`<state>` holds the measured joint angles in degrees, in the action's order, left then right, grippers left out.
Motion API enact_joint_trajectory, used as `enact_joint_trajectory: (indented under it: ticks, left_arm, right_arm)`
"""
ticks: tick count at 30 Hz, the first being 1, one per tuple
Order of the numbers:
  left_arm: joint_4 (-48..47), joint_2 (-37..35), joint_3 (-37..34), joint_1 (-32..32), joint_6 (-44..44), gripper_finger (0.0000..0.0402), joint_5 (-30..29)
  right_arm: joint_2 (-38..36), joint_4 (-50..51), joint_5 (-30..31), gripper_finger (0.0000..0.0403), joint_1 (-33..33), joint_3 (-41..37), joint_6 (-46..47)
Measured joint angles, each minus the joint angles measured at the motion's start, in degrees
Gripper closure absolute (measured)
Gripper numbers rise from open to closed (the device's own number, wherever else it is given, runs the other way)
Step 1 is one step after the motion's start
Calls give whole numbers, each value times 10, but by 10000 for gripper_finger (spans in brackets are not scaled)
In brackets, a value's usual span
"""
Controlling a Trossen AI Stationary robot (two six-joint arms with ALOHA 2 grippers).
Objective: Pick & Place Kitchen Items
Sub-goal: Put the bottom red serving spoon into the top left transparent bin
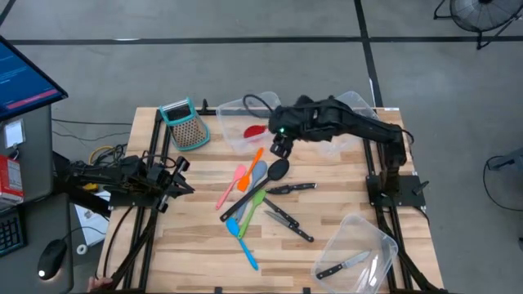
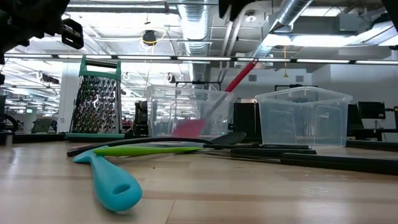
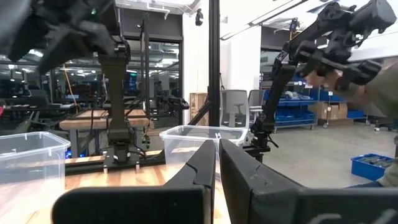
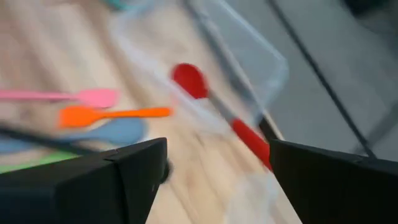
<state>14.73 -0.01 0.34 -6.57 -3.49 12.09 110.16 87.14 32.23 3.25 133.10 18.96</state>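
Note:
A red-headed spatula [image 1: 255,129] lies in the clear bin [image 1: 229,110] at the far middle, head on the bin's floor, handle [image 2: 239,78] leaning up over the rim. My right gripper [image 1: 280,149] hovers open just near of that bin, above the table, with nothing between its fingers [image 4: 217,155]. On the table below lie an orange spatula [image 1: 251,163], a pink one [image 1: 231,186], a grey-blue spoon [image 1: 257,175], a black ladle [image 1: 276,170], a green spatula [image 1: 249,204], a blue spatula [image 1: 243,241] and three knives [image 1: 290,189]. My left gripper [image 1: 176,175] waits shut at the left edge.
A teal-framed grater [image 1: 186,124] stands at the far left. A second clear bin [image 1: 353,101] sits at the far right under my right arm. A third bin [image 1: 369,233] near the right front corner holds a knife [image 1: 343,265]. Bare wood lies at the near left.

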Motion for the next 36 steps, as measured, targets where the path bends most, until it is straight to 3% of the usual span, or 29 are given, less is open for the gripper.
enact_joint_trajectory:
  ticks: [3,7,10,16,26,36]
  left_arm:
    - [0,0,0,0,0,393,0]
    - [0,0,0,0,0,393,0]
    - [0,0,0,0,0,393,0]
    - [1,0,0,0,0,393,0]
    - [4,0,0,0,0,393,0]
    - [6,0,0,0,0,393,0]
  right_arm:
    - [-1,14,38,127,12,0,56]
    - [-4,31,8,127,59,-1,116]
    - [-12,29,-46,127,109,0,144]
    - [-21,28,-52,127,174,-20,162]
    - [-62,11,-92,127,180,-167,182]
    - [-146,-186,-156,127,177,-353,180]
